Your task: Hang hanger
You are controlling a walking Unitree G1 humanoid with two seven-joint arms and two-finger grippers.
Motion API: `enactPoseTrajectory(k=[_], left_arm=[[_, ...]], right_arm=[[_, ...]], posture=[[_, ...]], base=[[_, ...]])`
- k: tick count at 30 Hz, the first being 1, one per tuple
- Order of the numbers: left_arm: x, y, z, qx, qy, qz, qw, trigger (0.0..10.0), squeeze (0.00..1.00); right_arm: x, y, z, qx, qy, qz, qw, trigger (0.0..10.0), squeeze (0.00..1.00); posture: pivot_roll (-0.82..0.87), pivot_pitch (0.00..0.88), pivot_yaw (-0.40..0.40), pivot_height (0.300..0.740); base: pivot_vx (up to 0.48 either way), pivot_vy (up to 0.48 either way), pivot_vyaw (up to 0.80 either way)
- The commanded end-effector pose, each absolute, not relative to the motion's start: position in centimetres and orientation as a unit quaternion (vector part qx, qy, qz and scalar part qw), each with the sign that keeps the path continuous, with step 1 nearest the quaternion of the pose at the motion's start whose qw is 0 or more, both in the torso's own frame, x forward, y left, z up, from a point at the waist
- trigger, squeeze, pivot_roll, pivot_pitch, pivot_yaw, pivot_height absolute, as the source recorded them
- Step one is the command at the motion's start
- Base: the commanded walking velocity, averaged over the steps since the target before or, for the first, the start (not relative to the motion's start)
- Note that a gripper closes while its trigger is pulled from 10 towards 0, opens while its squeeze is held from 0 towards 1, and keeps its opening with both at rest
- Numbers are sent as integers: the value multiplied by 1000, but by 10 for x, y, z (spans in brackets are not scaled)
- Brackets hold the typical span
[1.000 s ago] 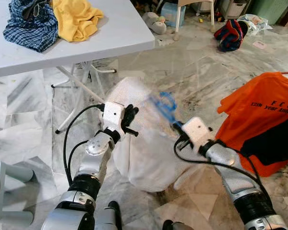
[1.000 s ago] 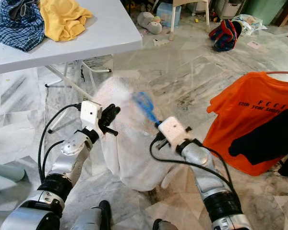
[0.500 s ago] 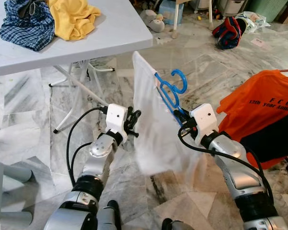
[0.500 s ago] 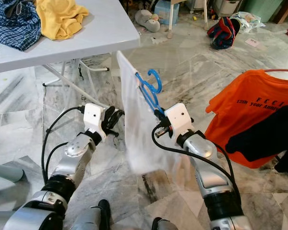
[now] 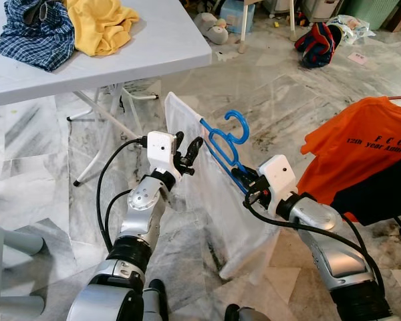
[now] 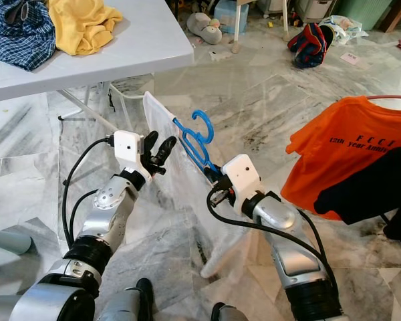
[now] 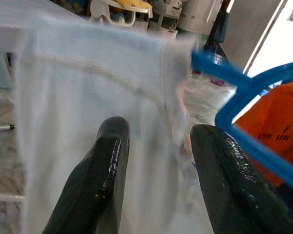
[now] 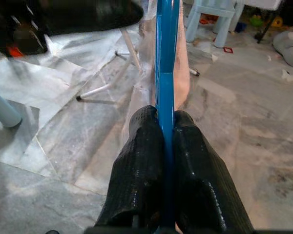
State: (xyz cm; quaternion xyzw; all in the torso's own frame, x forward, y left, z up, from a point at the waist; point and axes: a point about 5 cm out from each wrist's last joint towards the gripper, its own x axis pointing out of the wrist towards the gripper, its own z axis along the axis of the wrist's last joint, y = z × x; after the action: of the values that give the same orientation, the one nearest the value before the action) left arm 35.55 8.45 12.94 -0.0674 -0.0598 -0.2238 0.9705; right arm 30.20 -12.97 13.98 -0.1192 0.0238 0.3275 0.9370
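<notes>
A blue plastic hanger (image 5: 224, 144) carries a white garment (image 5: 234, 214) that hangs down over the marble floor. My right gripper (image 5: 248, 182) is shut on the hanger's lower bar, and in the right wrist view the blue bar (image 8: 166, 58) runs out from between the two black fingers (image 8: 141, 161). My left gripper (image 5: 187, 148) is open at the garment's upper edge, just left of the hanger's hook. In the left wrist view the white cloth (image 7: 88, 83) lies close in front of the spread fingers (image 7: 100, 170), with the hanger (image 7: 244, 92) off to one side.
A white folding table (image 5: 154, 47) stands at the back left with a plaid shirt (image 5: 37, 30) and a yellow garment (image 5: 103, 23) on it; its legs (image 5: 103, 124) are near my left arm. An orange T-shirt (image 5: 361, 154) hangs at the right. Clutter lies on the far floor.
The white garment has spread out from a blurred bundle and now hangs flat. The hanger has tilted and shifted left and lower. My left gripper has risen to the garment's top edge, fingers spread.
</notes>
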Motion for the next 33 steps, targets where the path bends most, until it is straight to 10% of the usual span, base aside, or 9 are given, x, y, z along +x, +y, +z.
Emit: enactPoseTrajectory(k=[1,9,10,11,13,33], left_arm=[[355,84,127,-61,-54,-227,970,10000,0],[357,84,124,-56,-45,-225,972,10000,0],[357,84,123,-55,-44,-225,972,4549,0],[357,84,123,-54,-44,-224,972,4549,0],[358,85,123,-54,-44,-223,972,0,0],[361,98,121,-49,-43,-208,976,0,0]], right_arm=[[299,-126,150,-115,3,341,933,10000,0],[292,-121,153,-113,8,365,924,10000,0],[290,-121,152,-116,10,369,922,10000,0],[289,-121,152,-116,11,370,922,10000,0],[288,-122,153,-114,10,371,922,10000,0],[289,-129,152,-116,22,363,924,10000,0]], posture=[[26,210,-25,740],[15,207,-24,740],[12,207,-23,740],[12,207,-23,740],[8,206,-22,740],[22,201,-25,740]], base=[[0,0,0],[0,0,0],[0,0,0],[0,0,0],[0,0,0],[0,0,0]])
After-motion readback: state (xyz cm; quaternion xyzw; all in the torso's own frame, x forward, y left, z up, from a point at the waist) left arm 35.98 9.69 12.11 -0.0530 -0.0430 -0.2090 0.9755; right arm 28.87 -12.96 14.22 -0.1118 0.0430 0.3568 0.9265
